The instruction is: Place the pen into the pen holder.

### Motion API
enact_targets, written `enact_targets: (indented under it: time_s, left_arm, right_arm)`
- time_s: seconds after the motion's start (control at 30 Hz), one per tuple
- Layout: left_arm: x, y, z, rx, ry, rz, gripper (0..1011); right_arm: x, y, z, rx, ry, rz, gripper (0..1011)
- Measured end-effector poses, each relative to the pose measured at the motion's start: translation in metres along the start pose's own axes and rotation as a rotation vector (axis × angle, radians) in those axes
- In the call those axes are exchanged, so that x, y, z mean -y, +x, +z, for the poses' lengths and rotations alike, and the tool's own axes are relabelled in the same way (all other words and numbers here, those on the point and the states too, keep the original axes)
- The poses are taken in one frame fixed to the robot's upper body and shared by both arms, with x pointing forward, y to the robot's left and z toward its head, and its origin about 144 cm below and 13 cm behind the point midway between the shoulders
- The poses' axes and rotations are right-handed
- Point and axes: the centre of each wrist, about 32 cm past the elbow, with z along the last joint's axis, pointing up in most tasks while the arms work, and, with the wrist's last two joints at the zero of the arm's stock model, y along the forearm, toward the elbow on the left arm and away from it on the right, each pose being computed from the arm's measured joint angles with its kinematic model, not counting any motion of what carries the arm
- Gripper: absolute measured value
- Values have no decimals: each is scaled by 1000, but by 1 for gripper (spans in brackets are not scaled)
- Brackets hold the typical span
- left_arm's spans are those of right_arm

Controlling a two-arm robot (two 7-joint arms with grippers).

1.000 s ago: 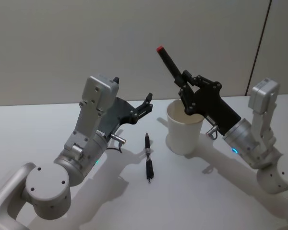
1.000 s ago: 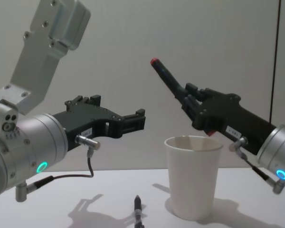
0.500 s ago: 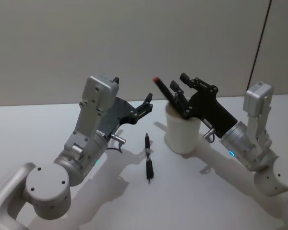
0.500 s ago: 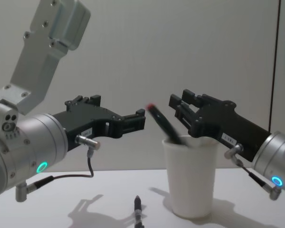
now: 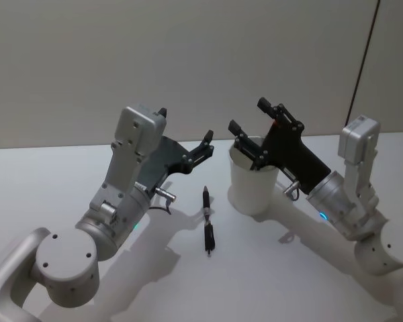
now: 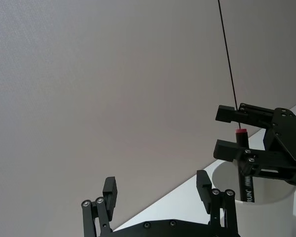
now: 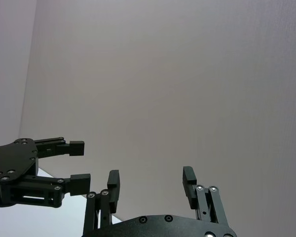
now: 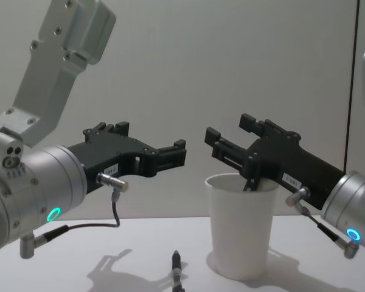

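In the left wrist view we see the red-capped pen [image 6: 245, 168] standing in the pen holder [image 6: 274, 197]. Its cap rises above the rim, between the jaws of the right gripper [image 6: 226, 131]. Those jaws are spread wide and, as far as we can judge, have no grip on it. In the foreground the left gripper [image 6: 157, 181] is also wide apart and holds nothing.

The right wrist view shows bare wall between the right arm's parted jaws.

In the head view the holder stands on the white surface [image 5: 54, 174] with the right gripper at its mouth, while the left gripper hovers apart from it. A black pen [image 5: 208, 221] lies flat on the surface near the holder, not touching it.

In the chest view the right gripper sits low over the rim. We cannot tell whether it touches.

We see two risks. The paper cup is light, so a jaw that catches the rim or the cap while drawing back could tip it and spill the pen. The leaning pen may also shift.
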Motion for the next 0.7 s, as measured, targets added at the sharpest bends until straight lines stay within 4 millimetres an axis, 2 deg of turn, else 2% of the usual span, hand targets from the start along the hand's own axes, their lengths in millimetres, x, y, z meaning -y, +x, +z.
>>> enact_targets:
  time_s: [0.17, 0.33, 0.7]
  left_arm:
    - [0, 0, 0, 0, 0, 0, 1001]
    - [0, 0, 0, 0, 0, 0, 1001]
    - [0, 0, 0, 0, 0, 0, 1001]
  right_arm:
    - [0, 0, 0, 0, 0, 0, 900]
    - [0, 0, 1, -2, 4, -4, 1001]
    - [8, 6, 19, -21, 43, -48, 1001]
